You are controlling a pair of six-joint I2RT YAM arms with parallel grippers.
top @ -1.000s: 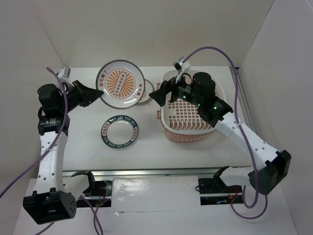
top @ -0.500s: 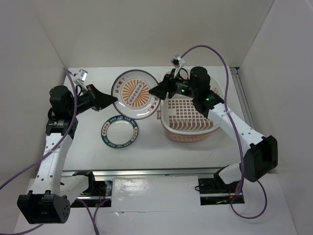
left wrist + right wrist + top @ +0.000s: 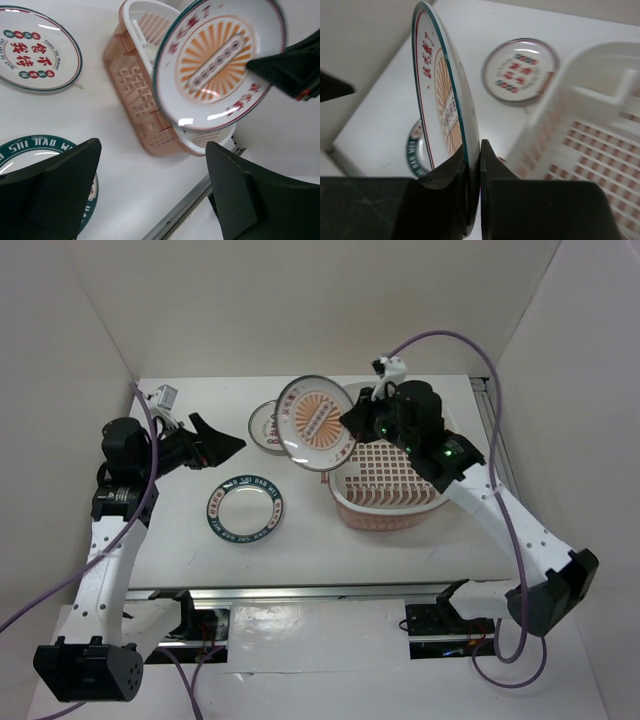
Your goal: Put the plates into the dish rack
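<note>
The orange sunburst plate [image 3: 313, 424] hangs tilted in the air beside the left end of the pale pink dish rack [image 3: 392, 502]. My right gripper [image 3: 352, 421] is shut on its right rim; in the right wrist view the plate [image 3: 442, 105] stands edge-on between the fingers of that gripper [image 3: 479, 167]. My left gripper [image 3: 222, 444] stands open and holds nothing, a short way left of the plate [image 3: 220, 62]. The red-green plate [image 3: 263, 425] lies flat on the table, partly behind the held one. Flat in front lies the blue-rimmed plate [image 3: 247, 507].
The rack [image 3: 142, 97] has a white inner compartment at its far end and a slotted bottom [image 3: 600, 150]. White walls close in the table on the left, back and right. A metal rail [image 3: 320, 592] runs along the near edge.
The left gripper opened and let go of the sunburst plate. The right gripper shut on the plate's rim and carried it right, toward the rack, uncovering the red-green plate.
</note>
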